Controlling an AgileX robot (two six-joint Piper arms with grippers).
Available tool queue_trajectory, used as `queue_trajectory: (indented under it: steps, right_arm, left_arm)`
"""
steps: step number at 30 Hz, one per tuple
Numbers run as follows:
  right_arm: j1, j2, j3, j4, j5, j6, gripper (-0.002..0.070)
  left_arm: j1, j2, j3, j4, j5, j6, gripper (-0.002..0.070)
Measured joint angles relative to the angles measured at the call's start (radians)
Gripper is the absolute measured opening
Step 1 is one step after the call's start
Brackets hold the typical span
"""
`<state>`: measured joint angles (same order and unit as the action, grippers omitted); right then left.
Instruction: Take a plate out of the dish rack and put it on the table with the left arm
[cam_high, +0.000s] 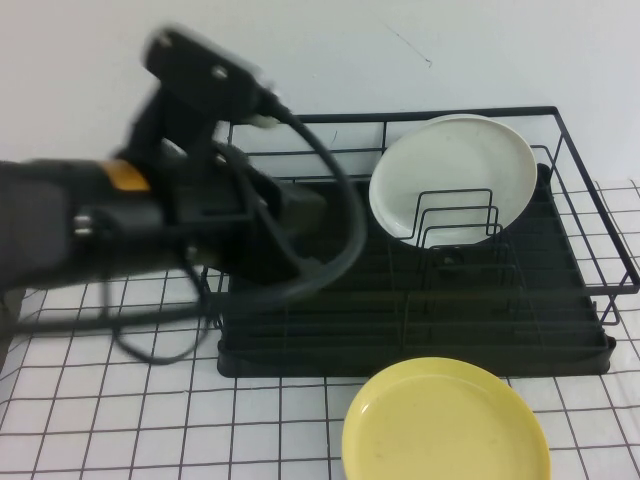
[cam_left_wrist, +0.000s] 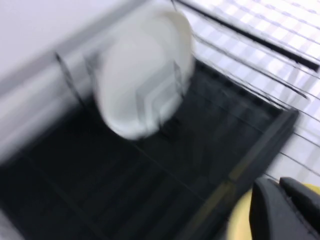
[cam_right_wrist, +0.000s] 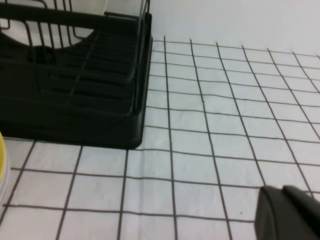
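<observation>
I see a white gridded cloth worktop (cam_high: 120, 420) against a plain white wall. The round yellow plate (cam_high: 445, 425) lies flat before the black wire dish rack (cam_high: 560, 330), where a white plate (cam_high: 455, 175) stands upright. Left gripper (cam_left_wrist: 287, 210) hovers over the rack; right gripper (cam_right_wrist: 290, 215) sits low beside it; both are closed and empty.

plate (cam_high: 445, 424) on table (cam_high: 120, 430) before dish rack (cam_high: 410, 330)
</observation>
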<state>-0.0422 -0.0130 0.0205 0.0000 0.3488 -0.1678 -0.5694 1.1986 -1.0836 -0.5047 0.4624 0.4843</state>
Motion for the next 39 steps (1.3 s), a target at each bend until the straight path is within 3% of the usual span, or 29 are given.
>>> queue_trajectory:
  steps: [8, 25, 29, 39]
  right_arm:
    - [0.0, 0.0, 0.0, 0.0, 0.0, 0.0, -0.0004]
    - [0.0, 0.0, 0.0, 0.0, 0.0, 0.0, -0.0004]
    - [0.0, 0.0, 0.0, 0.0, 0.0, 0.0, -0.0004]
    - [0.0, 0.0, 0.0, 0.0, 0.0, 0.0, -0.0004]
  left_arm:
    - [0.0, -0.188, 0.002, 0.242, -0.071, 0.004, 0.0001]
    - [0.008, -0.172, 0.015, 0.259, -0.117, 0.011, -0.0002]
    - [0.07, -0.229, 0.058, 0.283, -0.135, 0.022, -0.0002]
    - [0.335, -0.59, 0.244, 0.28, -0.172, 0.016, -0.0002]
